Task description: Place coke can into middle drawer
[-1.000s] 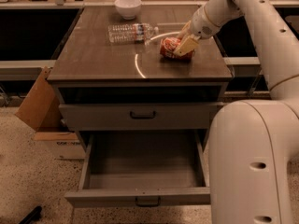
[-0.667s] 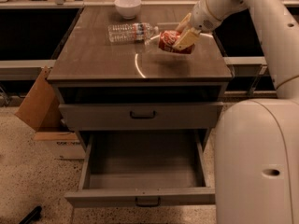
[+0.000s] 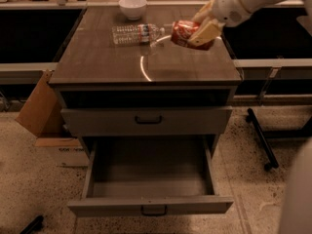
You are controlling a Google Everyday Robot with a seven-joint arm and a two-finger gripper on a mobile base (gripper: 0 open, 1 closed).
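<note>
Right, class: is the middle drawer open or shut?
Open: the middle drawer is pulled out, tray showing. The gripper holds the coke can above the cabinet.

The gripper (image 3: 196,31) hangs over the back right of the brown tabletop (image 3: 97,62). Light shines on the wood just left of it. Far below lies a speckled floor (image 3: 253,189). Down to its left leans a cardboard box (image 3: 39,106).

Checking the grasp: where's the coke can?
Camera view: the coke can sits in the gripper over the cabinet top at right, beside the water bottle.
</note>
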